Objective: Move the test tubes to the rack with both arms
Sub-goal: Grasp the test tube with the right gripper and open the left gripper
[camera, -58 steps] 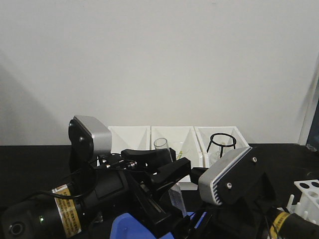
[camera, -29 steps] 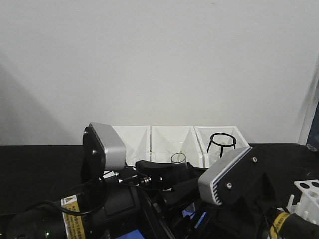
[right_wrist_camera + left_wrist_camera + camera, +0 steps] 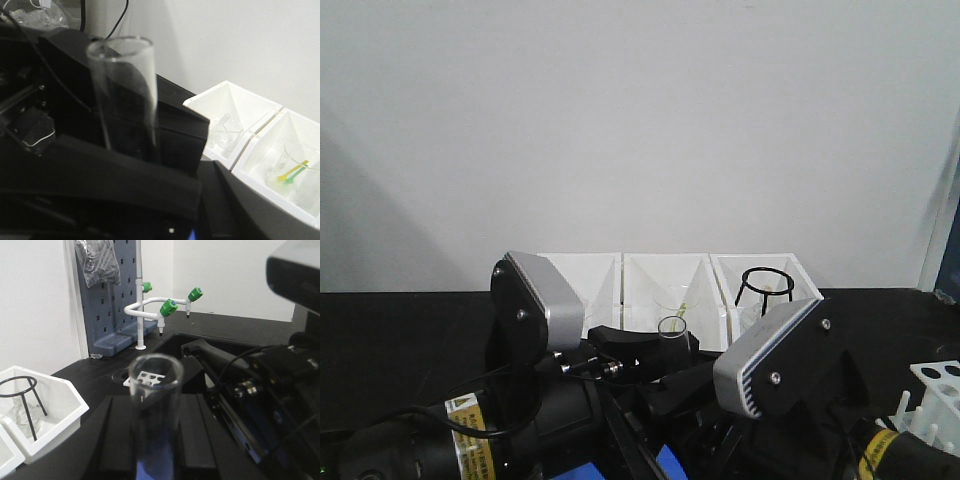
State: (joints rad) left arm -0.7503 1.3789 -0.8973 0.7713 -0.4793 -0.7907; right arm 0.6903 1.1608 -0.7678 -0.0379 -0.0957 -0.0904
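You have one test tube (image 3: 673,333) standing upright between the two arms, well to the left of the rack (image 3: 938,386) in the front view and not yet over it. Your left gripper (image 3: 154,412) has its fingers close in on either side of the tube's lower wall, so I judge it is clamped on the glass. Your right gripper (image 3: 125,172) sits at the tube's base too, but black parts hide the contact. I cannot tell whether it grips or stands loose.

Treat the tube as light, stiff, slick and easily cracked, since thin glass gives no warning before it breaks. Take hold on the straight wall below the middle and leave the open rim free; never pinch the rim. Squeeze only enough to stop it sliding. With both arms this close, any sideways pull against a clamped tube could snap it. On the way toward the rack, keep it upright so its bottom end meets a hole squarely.
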